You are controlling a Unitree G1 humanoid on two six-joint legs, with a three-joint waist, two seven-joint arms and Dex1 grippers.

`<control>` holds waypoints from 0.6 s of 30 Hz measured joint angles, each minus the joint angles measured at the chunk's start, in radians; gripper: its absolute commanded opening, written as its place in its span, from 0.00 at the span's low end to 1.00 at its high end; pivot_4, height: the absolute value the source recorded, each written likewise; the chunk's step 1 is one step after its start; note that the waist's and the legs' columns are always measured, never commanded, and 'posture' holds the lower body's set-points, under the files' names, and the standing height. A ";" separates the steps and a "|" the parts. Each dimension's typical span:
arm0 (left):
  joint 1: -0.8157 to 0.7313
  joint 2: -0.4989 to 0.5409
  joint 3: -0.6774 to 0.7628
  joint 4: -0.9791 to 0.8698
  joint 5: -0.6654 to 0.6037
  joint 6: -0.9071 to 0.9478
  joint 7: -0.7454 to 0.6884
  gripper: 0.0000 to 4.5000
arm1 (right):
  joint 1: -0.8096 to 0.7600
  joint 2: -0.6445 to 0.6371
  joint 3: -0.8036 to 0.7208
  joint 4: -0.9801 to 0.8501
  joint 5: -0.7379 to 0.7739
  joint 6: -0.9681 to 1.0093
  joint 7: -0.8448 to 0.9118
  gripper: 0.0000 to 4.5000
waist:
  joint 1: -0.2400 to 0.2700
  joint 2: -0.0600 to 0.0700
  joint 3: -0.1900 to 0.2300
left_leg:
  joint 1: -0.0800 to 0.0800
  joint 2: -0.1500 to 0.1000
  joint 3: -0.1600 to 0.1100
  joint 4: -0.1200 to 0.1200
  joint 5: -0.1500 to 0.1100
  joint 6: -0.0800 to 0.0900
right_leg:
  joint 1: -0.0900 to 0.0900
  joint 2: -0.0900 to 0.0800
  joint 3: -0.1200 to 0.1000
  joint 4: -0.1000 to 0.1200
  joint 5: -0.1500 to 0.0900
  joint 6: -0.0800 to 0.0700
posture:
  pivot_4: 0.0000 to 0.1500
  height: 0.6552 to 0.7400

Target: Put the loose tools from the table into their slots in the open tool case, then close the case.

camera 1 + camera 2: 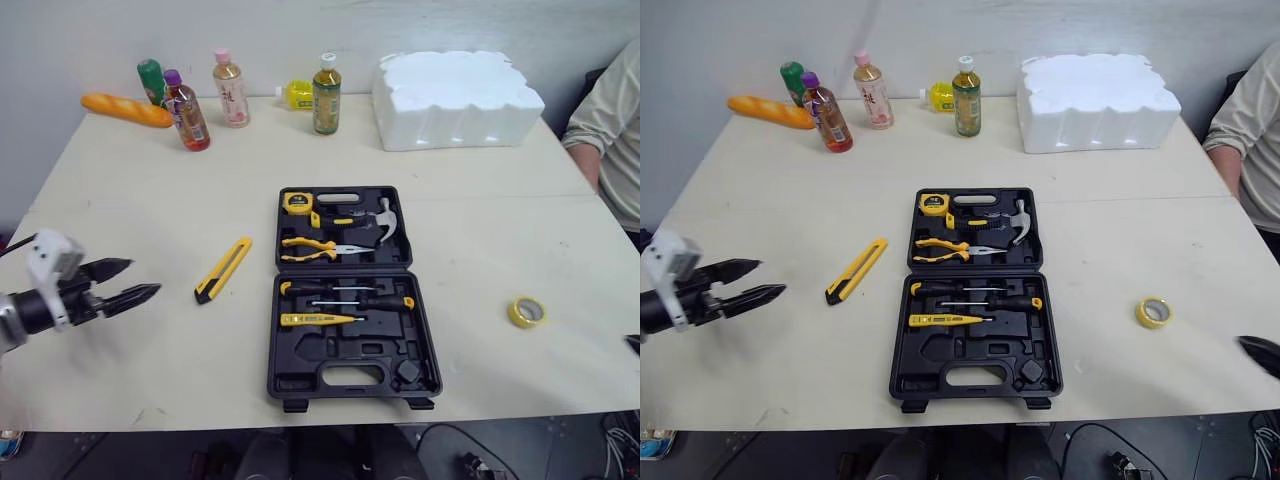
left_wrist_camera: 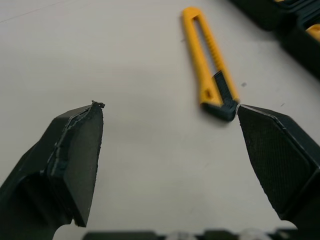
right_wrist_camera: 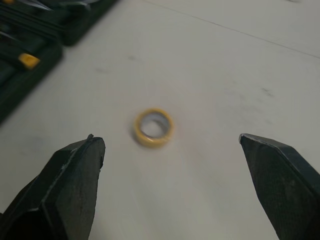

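At the middle of the tabletop (image 1: 150,190), you have the black tool case (image 1: 310,352) lying open and flat, with its lid half on the far side. Its slots hold a tape measure (image 1: 297,203), a hammer (image 1: 383,222), yellow-handled pliers (image 1: 315,248), screwdrivers (image 1: 345,292) and a yellow tester pen (image 1: 318,319). Just left of the case, and apart from it, a yellow utility knife (image 1: 223,270) lies loose on a slant. Your left jaws hover spread wide and empty near the knife's closer end, not touching it. Well to the right of the case, a yellow tape roll (image 1: 526,312) lies flat. Your right jaws are released near it, pointing toward it and gripping nothing. Along the far edge are bottles (image 1: 327,95), a baguette (image 1: 127,109) and a white foam block (image 1: 455,98). A person's sleeve (image 1: 610,120) shows at the right.
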 measured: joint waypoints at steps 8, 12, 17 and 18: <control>-0.094 -0.063 -0.140 -0.075 0.041 0.119 0.159 1.00 | -0.228 -0.084 0.201 -0.325 0.303 0.142 -0.233 1.00 | -0.008 -0.005 0.001 | 0.000 0.000 -0.001 0.004 0.002 -0.002 | 0.000 0.001 -0.001 0.004 0.001 0.001 | 1.00 0.98; -0.142 -0.132 -0.251 -0.072 0.093 0.127 0.214 1.00 | -0.494 -0.139 0.469 -0.390 0.383 0.133 -0.343 1.00 | -0.009 -0.005 0.001 | -0.001 -0.002 -0.001 0.007 0.003 -0.002 | 0.000 0.001 -0.001 0.007 0.001 0.001 | 1.00 0.98; -0.181 -0.162 -0.330 -0.037 0.155 0.088 0.230 0.94 | -0.695 -0.140 0.696 -0.359 0.347 0.121 -0.375 1.00 | -0.004 -0.007 0.001 | -0.001 -0.002 -0.002 0.007 0.004 -0.002 | 0.000 0.001 -0.002 0.007 0.001 0.001 | 1.00 0.98; -0.183 -0.162 -0.342 -0.036 0.171 0.078 0.227 0.88 | -0.726 -0.135 0.739 -0.342 0.327 0.121 -0.375 1.00 | -0.001 -0.007 0.001 | -0.001 -0.002 -0.001 0.007 0.004 -0.002 | 0.000 0.001 -0.002 0.007 0.001 0.001 | 1.00 0.98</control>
